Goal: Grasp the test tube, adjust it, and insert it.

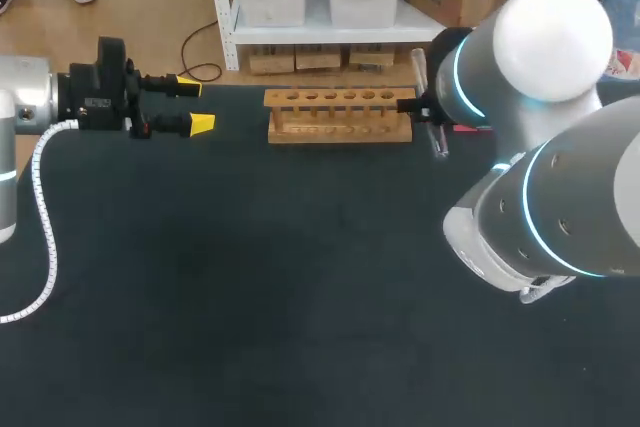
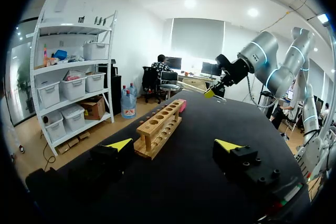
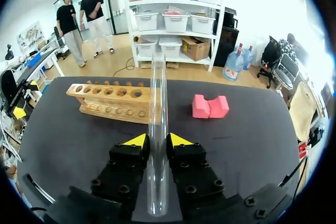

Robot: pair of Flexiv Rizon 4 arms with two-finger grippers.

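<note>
A clear glass test tube runs lengthwise between the yellow-tipped fingers of my right gripper, which is shut on it. The tube points past the right end of the wooden rack. In the head view the tube and right gripper sit just right of the rack, mostly hidden by my right arm. My left gripper hovers open and empty at the table's left, well apart from the rack. From the left wrist, its gripper faces the rack, with the right gripper beyond.
A pink foam block lies on the black table to the right of the rack, near the held tube. The rack's row of holes stands empty along the table's far edge.
</note>
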